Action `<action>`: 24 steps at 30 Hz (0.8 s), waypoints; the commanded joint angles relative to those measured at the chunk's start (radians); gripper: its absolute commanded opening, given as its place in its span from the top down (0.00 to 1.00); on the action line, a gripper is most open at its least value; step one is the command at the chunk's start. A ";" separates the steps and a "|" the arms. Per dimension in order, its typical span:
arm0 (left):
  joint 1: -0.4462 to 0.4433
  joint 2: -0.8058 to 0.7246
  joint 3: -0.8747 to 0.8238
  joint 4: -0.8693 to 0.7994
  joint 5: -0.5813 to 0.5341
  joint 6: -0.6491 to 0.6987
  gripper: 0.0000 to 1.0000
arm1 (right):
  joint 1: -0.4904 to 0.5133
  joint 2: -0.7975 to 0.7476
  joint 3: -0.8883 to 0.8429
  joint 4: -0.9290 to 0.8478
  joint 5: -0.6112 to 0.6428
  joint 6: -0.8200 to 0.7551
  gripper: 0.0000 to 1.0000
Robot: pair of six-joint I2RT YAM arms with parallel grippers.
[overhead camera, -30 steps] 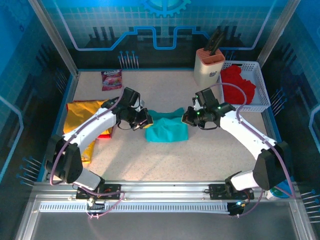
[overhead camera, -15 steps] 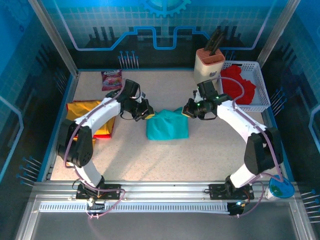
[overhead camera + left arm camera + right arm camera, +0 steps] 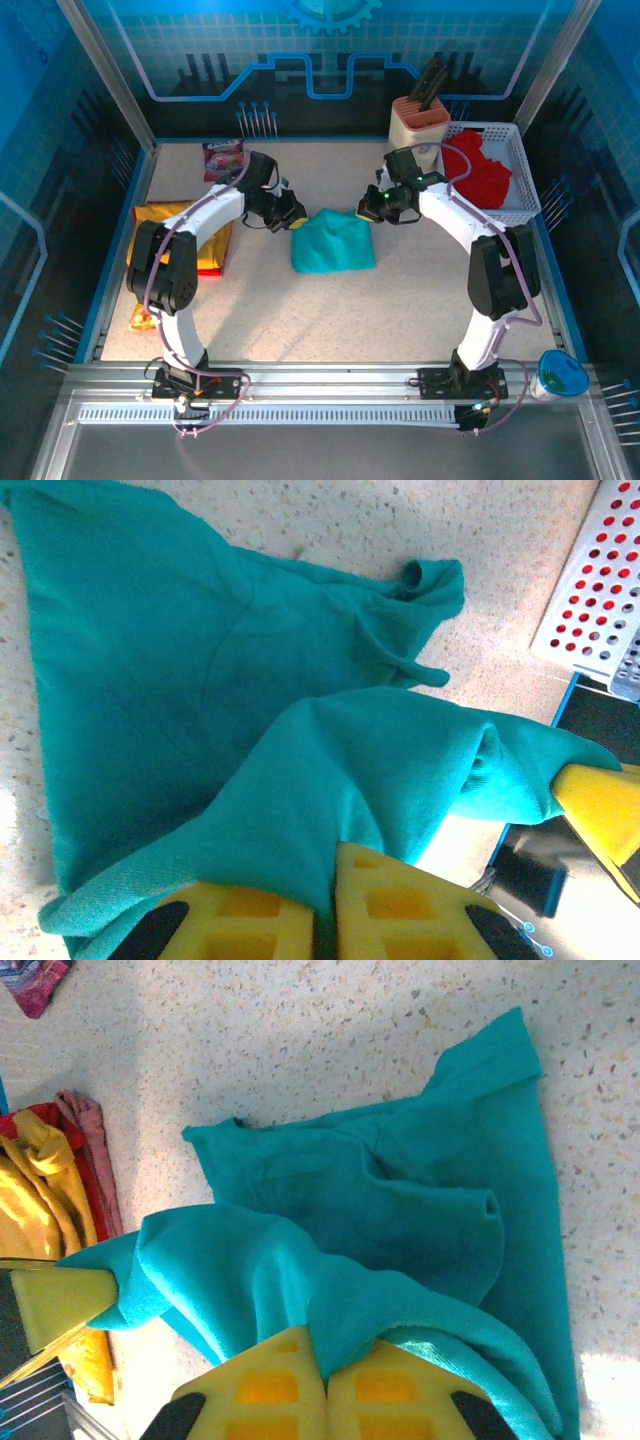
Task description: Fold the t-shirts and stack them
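1. Top external: teal t-shirt (image 3: 333,245) mid-table, half folded, near edge raised between left gripper (image 3: 293,218) and right gripper (image 3: 366,211); yellow t-shirt (image 3: 165,218) folded and stacked on a red t-shirt, another red t-shirt (image 3: 478,170) unfolded.
2. Left wrist: jaws clamped on teal cloth.
3. Right wrist: jaws pinching teal hem likewise; no legible writing or labels.

The teal t-shirt (image 3: 335,245) lies in the middle of the table (image 3: 420,300), partly folded. Its near edge is lifted and bends over the flat part. The yellow t-shirt (image 3: 157,214) lies folded at the left side, well apart. Another red t-shirt (image 3: 480,170) is bunched inside the white basket (image 3: 522,165) at the far right.
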 commanded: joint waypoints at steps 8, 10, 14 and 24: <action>0.052 0.117 0.081 0.086 0.034 0.054 0.71 | -0.019 0.139 0.112 0.076 -0.021 -0.036 0.90; 0.066 0.159 0.099 0.119 0.028 0.064 0.53 | -0.024 0.183 0.145 0.093 -0.017 -0.036 0.66; 0.114 0.209 0.145 0.150 0.014 0.076 0.41 | -0.040 0.248 0.209 0.111 -0.030 -0.040 0.17; 0.071 -0.050 0.015 0.132 -0.051 0.014 0.43 | -0.025 0.042 0.029 0.193 -0.044 0.002 0.10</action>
